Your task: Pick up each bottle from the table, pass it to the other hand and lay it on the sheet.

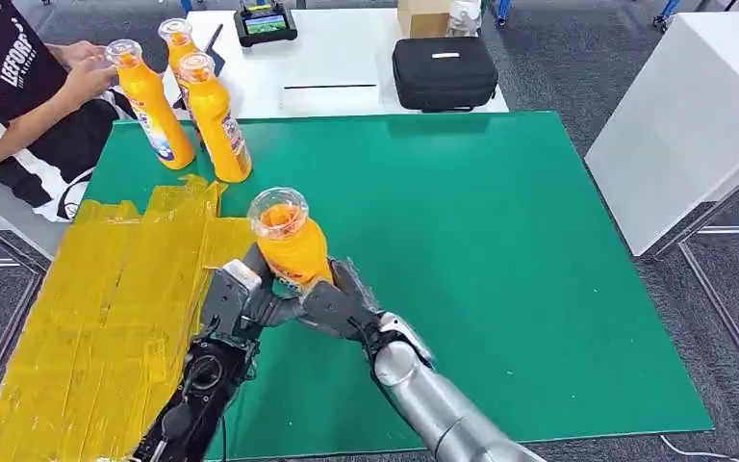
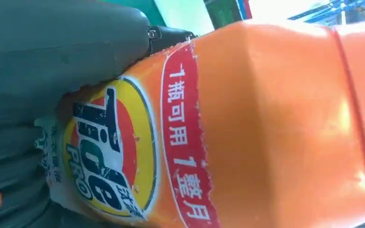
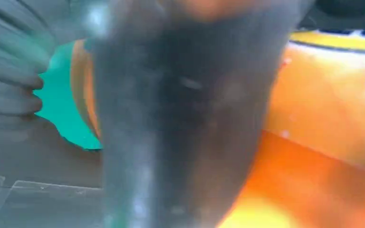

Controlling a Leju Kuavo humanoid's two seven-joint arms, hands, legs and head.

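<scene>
**Holding one orange bottle between both hands above the green mat**

Gripping from opposite sides, the left hand (image 1: pixel 236 303) and the right hand (image 1: pixel 342 300) both close on the lower part of one orange bottle (image 1: pixel 291 241), which stands upright between them with its clear cap toward the camera. The bottle is held above the green mat (image 1: pixel 462 250) that covers the tabletop, just beside the inner edge of the yellow sheet (image 1: pixel 106 318). In the left wrist view the bottle's label (image 2: pixel 109 152) shows a yellow and red round logo with dark lettering and a red band of white characters, and the grey thumb (image 2: pixel 62 42) presses against the bottle's side. In the right wrist view a blurred dark finger (image 3: pixel 180 118) lies across the orange body, with a patch of green mat behind it.

The yellow sheet lies crumpled and wrinkled over the left part of the mat, reaching to its near left corner. Three more orange bottles (image 1: pixel 214 115) stand upright at the far left corner of the mat, close together. A person's hands are held together just beside the leftmost of them, the person seated at the table's left edge in a black and white top.

Beyond the mat, on the white tabletop (image 1: pixel 337 58), sit a black case (image 1: pixel 443 72), a handheld controller with a screen (image 1: pixel 265 21) and a cardboard box (image 1: pixel 421 14)
</scene>
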